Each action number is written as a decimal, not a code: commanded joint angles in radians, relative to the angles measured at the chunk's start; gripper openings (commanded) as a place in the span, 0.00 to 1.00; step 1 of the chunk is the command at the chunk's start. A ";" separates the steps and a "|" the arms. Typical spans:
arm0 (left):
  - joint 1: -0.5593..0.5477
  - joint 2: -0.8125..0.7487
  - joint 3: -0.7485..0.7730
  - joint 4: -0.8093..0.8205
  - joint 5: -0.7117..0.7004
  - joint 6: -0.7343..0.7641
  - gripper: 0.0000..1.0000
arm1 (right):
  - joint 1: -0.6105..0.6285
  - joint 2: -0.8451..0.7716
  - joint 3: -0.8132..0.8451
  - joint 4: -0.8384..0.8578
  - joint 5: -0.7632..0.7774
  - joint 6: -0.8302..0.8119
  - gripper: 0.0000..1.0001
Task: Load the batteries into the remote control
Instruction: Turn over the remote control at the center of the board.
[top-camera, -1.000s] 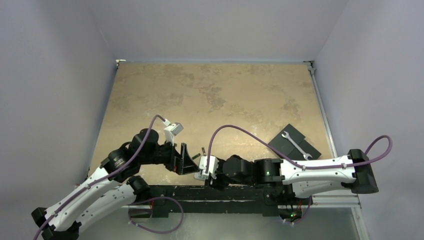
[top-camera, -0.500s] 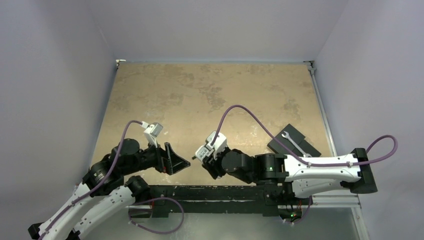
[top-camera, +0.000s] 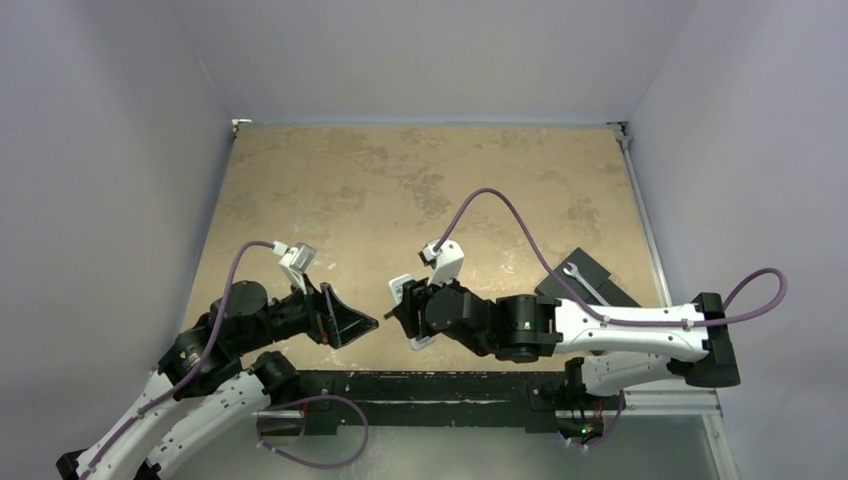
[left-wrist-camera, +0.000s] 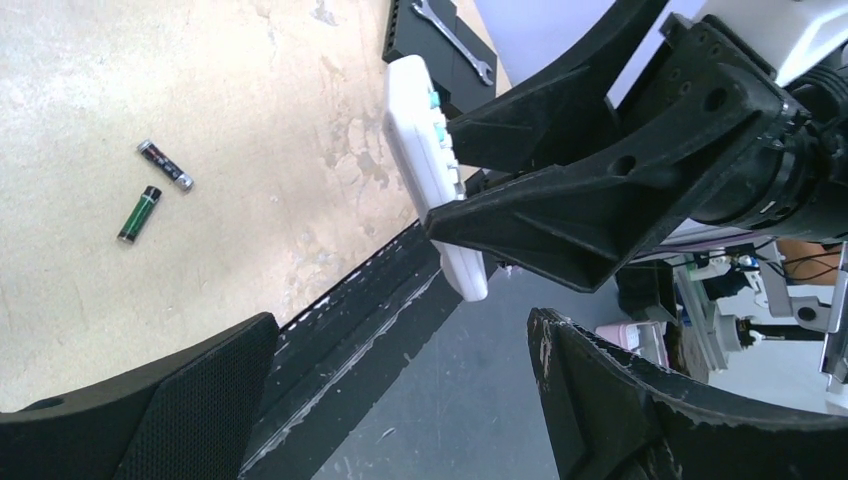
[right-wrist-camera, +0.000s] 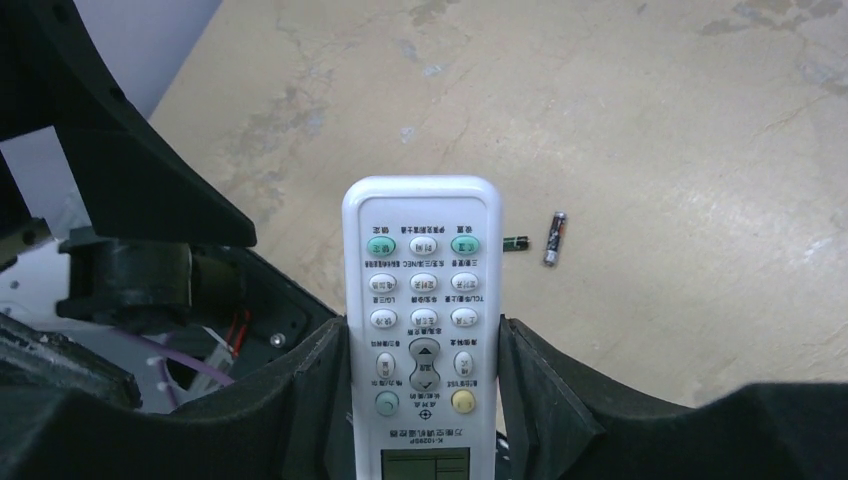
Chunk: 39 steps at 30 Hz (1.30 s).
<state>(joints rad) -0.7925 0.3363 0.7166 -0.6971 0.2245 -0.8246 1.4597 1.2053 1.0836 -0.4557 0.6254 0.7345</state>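
The white remote control (right-wrist-camera: 425, 300) is clamped by its sides in my right gripper (right-wrist-camera: 425, 340), button face toward the wrist camera and its screen end down between the fingers (right-wrist-camera: 310, 400). In the top view the remote control (top-camera: 403, 292) is held above the table's near edge, in my right gripper (top-camera: 412, 318). Two dark batteries (right-wrist-camera: 555, 238) (right-wrist-camera: 516, 241) lie close together on the table beyond it; the left wrist view shows these batteries (left-wrist-camera: 165, 165) (left-wrist-camera: 139, 213) too. My left gripper (top-camera: 352, 325) stands wide open just left of the remote, holding nothing.
A black block (top-camera: 590, 285) with a silver wrench (top-camera: 592, 288) on it lies at the table's right side. The black rail (top-camera: 420, 385) runs along the near edge under both grippers. Grey walls close in the table on three sides.
The right gripper has lifted and turned the remote up off the table. The left arm has drawn back to the left, still open.
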 joint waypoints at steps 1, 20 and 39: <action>-0.003 -0.009 0.002 0.093 0.032 -0.016 0.96 | -0.002 0.036 0.062 0.019 0.013 0.174 0.00; -0.003 0.023 -0.032 0.109 0.052 0.020 0.95 | -0.053 0.094 0.090 -0.053 0.141 0.596 0.00; -0.003 0.129 -0.099 0.210 0.102 -0.015 0.72 | -0.068 0.150 0.139 -0.071 0.172 0.643 0.00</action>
<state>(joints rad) -0.7925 0.4492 0.6365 -0.5659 0.2966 -0.8207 1.3994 1.3560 1.1797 -0.5243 0.7425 1.3319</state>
